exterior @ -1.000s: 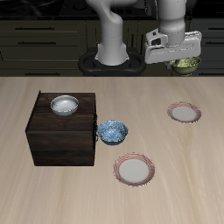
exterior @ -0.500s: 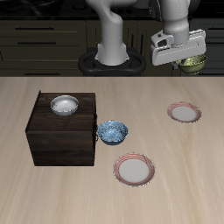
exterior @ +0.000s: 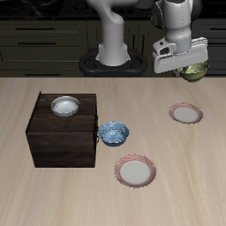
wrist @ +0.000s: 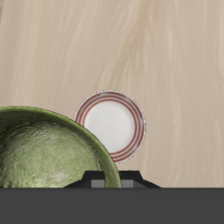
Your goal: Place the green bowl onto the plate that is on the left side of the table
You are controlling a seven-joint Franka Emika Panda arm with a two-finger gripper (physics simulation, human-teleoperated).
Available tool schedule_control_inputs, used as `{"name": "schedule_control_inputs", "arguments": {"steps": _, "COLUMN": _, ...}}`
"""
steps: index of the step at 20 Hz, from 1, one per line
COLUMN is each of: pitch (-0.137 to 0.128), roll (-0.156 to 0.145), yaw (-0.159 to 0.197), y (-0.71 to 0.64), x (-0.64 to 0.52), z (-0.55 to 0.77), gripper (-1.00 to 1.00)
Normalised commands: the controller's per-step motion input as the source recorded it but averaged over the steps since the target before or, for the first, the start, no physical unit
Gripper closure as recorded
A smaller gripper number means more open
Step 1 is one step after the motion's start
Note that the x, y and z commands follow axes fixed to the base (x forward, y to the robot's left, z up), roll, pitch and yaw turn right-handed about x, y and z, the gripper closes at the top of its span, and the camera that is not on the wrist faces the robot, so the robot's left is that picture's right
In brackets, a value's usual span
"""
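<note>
My gripper (exterior: 189, 66) is shut on the rim of the green bowl (exterior: 196, 71) and holds it high above the table, behind the plate on the left side of the table (exterior: 186, 113). In the wrist view the green bowl (wrist: 44, 150) is large and close, with its mottled inside showing. The plate (wrist: 110, 124), with its pinkish-red rim and pale centre, lies on the wooden table below and beside the bowl. Two dark finger tips show at the bowl's rim.
A dark wooden box (exterior: 62, 137) carries a white-grey bowl (exterior: 65, 106) on top. A blue speckled bowl (exterior: 113, 132) sits beside the box. A second, alike plate (exterior: 135, 170) lies near the table's front edge.
My gripper has carried the green bowl sideways toward the plate's side of the table and slightly lower in the view. Nothing on the table has moved.
</note>
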Motion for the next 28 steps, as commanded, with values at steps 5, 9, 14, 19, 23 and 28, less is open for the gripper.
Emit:
{"name": "schedule_control_inputs", "arguments": {"steps": 5, "pitch": 0.058, "roll": -0.012, "yaw": 0.000, "y": -0.01, "x": 0.18, "z": -0.33, "gripper": 1.00}}
{"name": "schedule_control_inputs", "arguments": {"steps": 9, "pitch": 0.037, "roll": -0.005, "yaw": 0.007, "y": 0.07, "x": 0.08, "z": -0.36, "gripper": 1.00}}
{"name": "schedule_control_inputs", "arguments": {"steps": 14, "pitch": 0.027, "roll": -0.009, "yaw": 0.008, "y": 0.02, "x": 0.08, "z": -0.23, "gripper": 1.00}}
{"name": "schedule_control_inputs", "arguments": {"steps": 19, "pitch": 0.024, "roll": -0.022, "yaw": 0.011, "y": 0.00, "x": 0.11, "z": -0.27, "gripper": 1.00}}
{"name": "schedule_control_inputs", "arguments": {"steps": 23, "pitch": 0.007, "roll": -0.014, "yaw": 0.023, "y": -0.02, "x": 0.19, "z": -0.13, "gripper": 1.00}}
{"name": "schedule_control_inputs", "arguments": {"steps": 28, "pitch": 0.047, "roll": -0.024, "yaw": 0.022, "y": -0.03, "x": 0.18, "z": -0.34, "gripper": 1.00}}
